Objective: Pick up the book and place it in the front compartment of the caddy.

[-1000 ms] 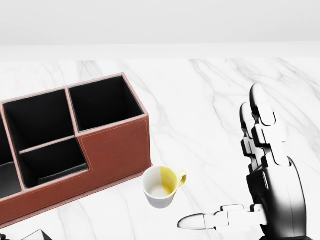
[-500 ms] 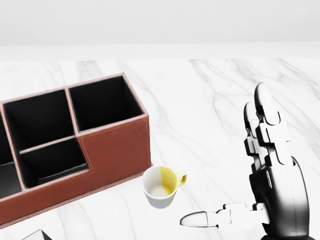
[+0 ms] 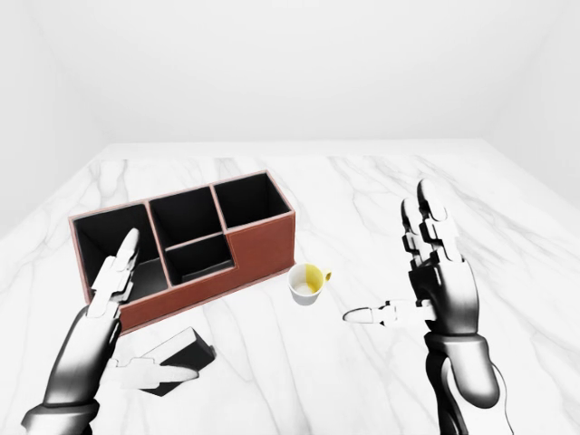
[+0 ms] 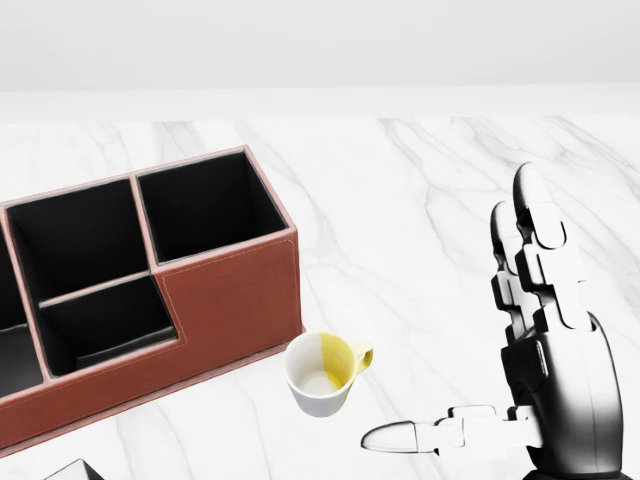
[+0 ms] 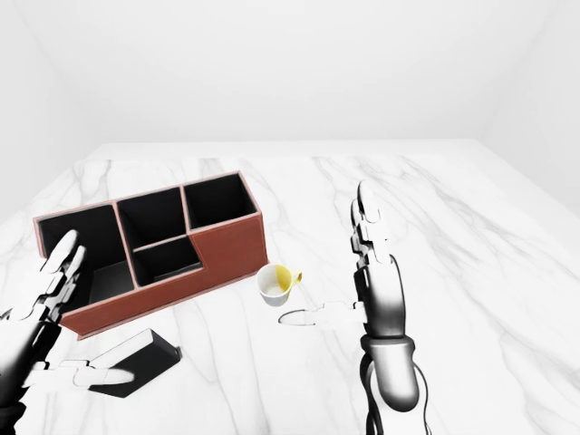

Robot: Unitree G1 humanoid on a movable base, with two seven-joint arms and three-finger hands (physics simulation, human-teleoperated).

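In the left-eye view, the book (image 3: 172, 360) lies flat on the marble table (image 3: 362, 190) at lower left, just below the caddy (image 3: 186, 245), with the left hand (image 3: 109, 313) spread wide above it and the thumb over its near edge, gripping nothing. In the head view, the right hand (image 4: 545, 350) stands a little further right and higher than half a second ago, fingers straight and thumb out, well apart from the mug (image 4: 322, 373); only a corner of the book shows at the bottom left. In the right-eye view, both hands are empty, so the pickup is judged not yet begun, and the left hand appears best placed to make it.
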